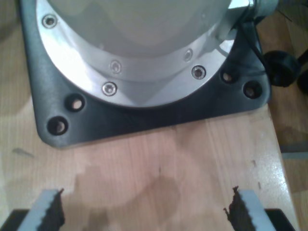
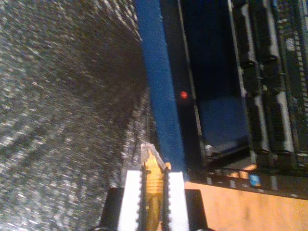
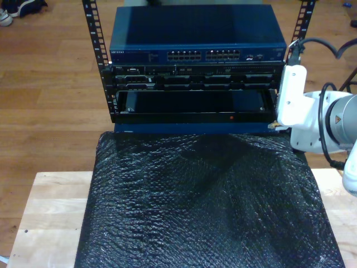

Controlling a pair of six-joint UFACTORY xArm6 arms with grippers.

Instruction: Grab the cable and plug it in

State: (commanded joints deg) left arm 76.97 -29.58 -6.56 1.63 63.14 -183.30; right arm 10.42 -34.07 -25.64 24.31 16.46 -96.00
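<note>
Serrated pads (image 2: 175, 197) of the second tool (image 2: 154, 195) sit closest to the lens in the second wrist view, closed down on the cable (image 2: 153, 180) just behind its clear plug (image 2: 148, 153), which pokes out ahead of the tips. That grip spot looks right to me: the yellow-orange boot is the stiffest part, so holding it there should keep the plug from wagging. The cable itself is light and floppy; the clear plug and its latch tab are likely brittle, so I'd expect side load or a skewed entry to be the risk, not weight. Plug now hangs beside the blue chassis edge (image 2: 161, 96), above the black bubble-wrap mat (image 3: 206, 206), off the exterior view's right end of the rack (image 3: 192, 92). The white arm (image 3: 309, 120) there carries it; only a speck of orange shows at its tip in that view. First tool (image 1: 143, 209) is wide open, nothing between the pads, hovering over the wooden surface (image 1: 163, 159) near an arm's base plate (image 1: 144, 62). Hard to make out: the cable's trailing run is hidden behind the tool, so slack can't be judged. Latch orientation is too blurred to call. The switch's port rows (image 3: 203, 56) are small in the exterior view, so I can't tell which ports are free.
</note>
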